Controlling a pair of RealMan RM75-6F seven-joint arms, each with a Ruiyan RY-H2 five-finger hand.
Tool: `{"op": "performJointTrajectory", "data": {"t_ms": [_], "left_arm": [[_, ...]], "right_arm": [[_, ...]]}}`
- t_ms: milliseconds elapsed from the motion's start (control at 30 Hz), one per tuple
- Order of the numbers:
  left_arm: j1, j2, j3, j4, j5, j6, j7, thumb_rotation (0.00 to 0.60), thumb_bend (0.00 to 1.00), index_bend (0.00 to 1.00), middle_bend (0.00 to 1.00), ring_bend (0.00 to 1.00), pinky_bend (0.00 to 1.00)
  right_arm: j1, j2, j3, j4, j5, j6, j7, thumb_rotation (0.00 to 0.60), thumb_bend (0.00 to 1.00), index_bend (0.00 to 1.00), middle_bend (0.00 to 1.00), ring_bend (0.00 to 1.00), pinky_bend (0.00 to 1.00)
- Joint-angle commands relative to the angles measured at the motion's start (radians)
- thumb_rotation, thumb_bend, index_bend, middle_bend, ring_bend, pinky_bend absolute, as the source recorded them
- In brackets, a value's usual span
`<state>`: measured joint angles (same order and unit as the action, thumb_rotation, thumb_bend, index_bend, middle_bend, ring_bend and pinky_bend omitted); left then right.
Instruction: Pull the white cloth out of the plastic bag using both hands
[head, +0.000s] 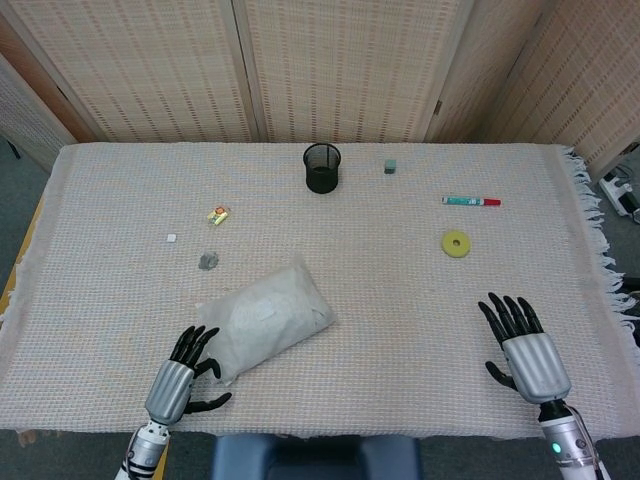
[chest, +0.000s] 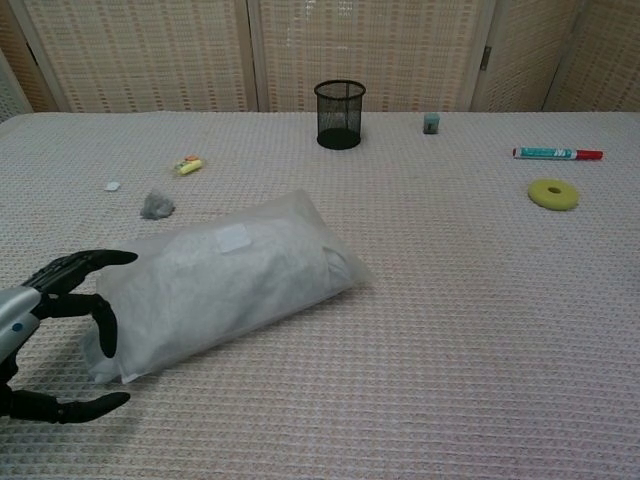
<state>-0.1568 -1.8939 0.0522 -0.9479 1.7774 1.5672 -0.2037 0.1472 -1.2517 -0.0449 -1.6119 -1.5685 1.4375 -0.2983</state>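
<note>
- The plastic bag (head: 262, 322) lies on its side near the front-left part of the table (head: 400, 300), slanting from lower left to upper right.
- It is cloudy and half see-through, plump like a pillow, with a small pale square label (chest: 233, 238) on its upper face.
- The white cloth (chest: 200, 285) fills the bag and shows through the film as a soft greyish-white mass; all of it is inside.
- The bag's lower-left end (chest: 100, 365) is bunched and crumpled; the upper-right end (chest: 345, 265) is a flatter, folded edge.
- The left hand (head: 182, 375) is just beside the bag's lower-left end, fingers spread and holding nothing. In the chest view its dark fingertips (chest: 105, 330) overlap the bag's edge, but whether they touch it cannot be told.
- The right hand (head: 525, 350) is well apart from the bag, over the front-right of the table, fingers spread and holding nothing.
- A small grey lump (head: 207, 261), a tiny white chip (head: 171, 238) and a yellow wrapped bit (head: 218, 214) lie behind the bag to the left.
- A black mesh cup (head: 321, 167) stands upright near the far edge, with a small grey-green block (head: 390, 167) to its right.
- A green-and-red marker (head: 471, 201) lies on the right side, and a yellow ring (head: 456, 243) lies flat nearer the front of it.
</note>
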Motion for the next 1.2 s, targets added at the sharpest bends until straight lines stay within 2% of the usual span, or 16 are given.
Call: {"op": "performJointTrajectory", "data": {"t_ms": [33, 500, 867, 1200], "left_arm": [[0.000, -0.041, 0.001, 0.053, -0.009, 0.016, -0.004, 0.496, 0.16, 0.62, 0.15, 0.00, 0.00], [0.025, -0.097, 0.012, 0.209, -0.025, 0.102, -0.029, 0.492, 0.16, 0.63, 0.15, 0.00, 0.00], [0.021, -0.155, 0.003, 0.335, -0.071, 0.066, -0.078, 0.495, 0.18, 0.63, 0.15, 0.00, 0.00], [0.005, -0.182, -0.007, 0.391, -0.086, 0.084, -0.117, 0.493, 0.23, 0.63, 0.15, 0.00, 0.00]], "right_arm": [[-0.002, 0.001, 0.001, 0.000, -0.003, 0.001, 0.001, 0.600, 0.18, 0.00, 0.00, 0.00, 0.00], [-0.008, 0.003, -0.001, -0.003, -0.020, -0.015, -0.003, 0.600, 0.18, 0.00, 0.00, 0.00, 0.00], [-0.018, 0.010, -0.002, -0.006, -0.035, -0.010, 0.006, 0.600, 0.18, 0.00, 0.00, 0.00, 0.00], [-0.018, 0.007, -0.001, -0.009, -0.034, -0.026, -0.009, 0.600, 0.18, 0.00, 0.00, 0.00, 0.00]]}}
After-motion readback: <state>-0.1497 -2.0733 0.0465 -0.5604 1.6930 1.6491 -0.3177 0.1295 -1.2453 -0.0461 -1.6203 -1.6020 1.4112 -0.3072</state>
